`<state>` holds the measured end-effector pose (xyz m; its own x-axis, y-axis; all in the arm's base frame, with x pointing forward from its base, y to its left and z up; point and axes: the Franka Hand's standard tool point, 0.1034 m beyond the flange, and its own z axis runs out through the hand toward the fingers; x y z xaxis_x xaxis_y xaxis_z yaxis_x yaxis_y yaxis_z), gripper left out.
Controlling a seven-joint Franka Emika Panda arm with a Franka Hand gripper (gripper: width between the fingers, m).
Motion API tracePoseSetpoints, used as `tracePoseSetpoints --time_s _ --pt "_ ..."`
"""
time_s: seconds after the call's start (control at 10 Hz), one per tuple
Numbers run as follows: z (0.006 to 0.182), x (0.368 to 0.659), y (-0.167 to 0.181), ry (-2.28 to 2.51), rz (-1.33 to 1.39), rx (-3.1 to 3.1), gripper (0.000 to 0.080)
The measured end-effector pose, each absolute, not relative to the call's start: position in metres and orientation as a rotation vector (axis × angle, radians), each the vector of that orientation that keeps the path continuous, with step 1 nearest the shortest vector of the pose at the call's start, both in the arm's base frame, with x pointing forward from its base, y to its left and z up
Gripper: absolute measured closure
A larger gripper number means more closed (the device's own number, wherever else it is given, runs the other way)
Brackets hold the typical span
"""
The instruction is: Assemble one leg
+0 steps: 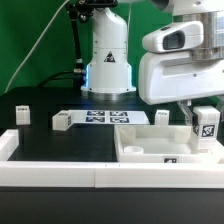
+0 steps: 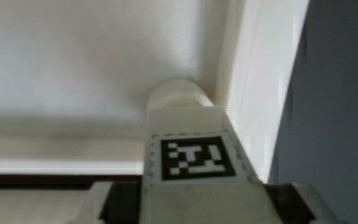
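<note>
**Leg gripped at the tabletop's corner**

On the black bench (image 1: 55, 142) lies the white square tabletop (image 1: 140, 152). Over its corner on the exterior view's right, the claw (image 1: 204, 114) is clenched on the leg (image 1: 206, 128) — upright, tag facing outward.

Panda arm. The white base (image 1: 108, 62) stands at the rear. The upper links leave the exterior view at the top and re-enter at its right. There the wrist (image 1: 178, 70) hangs low, with the gripper (image 1: 204, 130) pointing straight down. The jaws are closed on the leg (image 1: 206, 122), which is held upright. In the wrist view, the fingers (image 2: 115, 205) press against both flanks of the leg.
</note>
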<state>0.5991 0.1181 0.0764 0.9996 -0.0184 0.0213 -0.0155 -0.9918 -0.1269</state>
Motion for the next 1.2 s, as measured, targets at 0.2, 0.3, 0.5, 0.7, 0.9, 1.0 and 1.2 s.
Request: tracePoseSetpoints --time_s 0.2,0.3,0.5,0.7,0.9,1.0,1.2 --pt "0.075 0.600 0.118 0.419 -0.055 -2.960 0.0503" --pt "0.075 0.599 0.119 0.597 -0.051 -2.925 0.0503" --pt "0.074 0.600 0.122 0.964 -0.032 -2.820 0.0502" --pt "0.073 0.598 0.129 1.206 0.012 -2.726 0.0502" --pt "0.073 0.599 0.130 1.257 0.021 -2.696 0.0502" --pt "0.073 0.599 0.129 1.178 0.015 -2.731 0.0269" --pt "0.070 0.598 0.122 0.954 0.005 -2.825 0.0188"
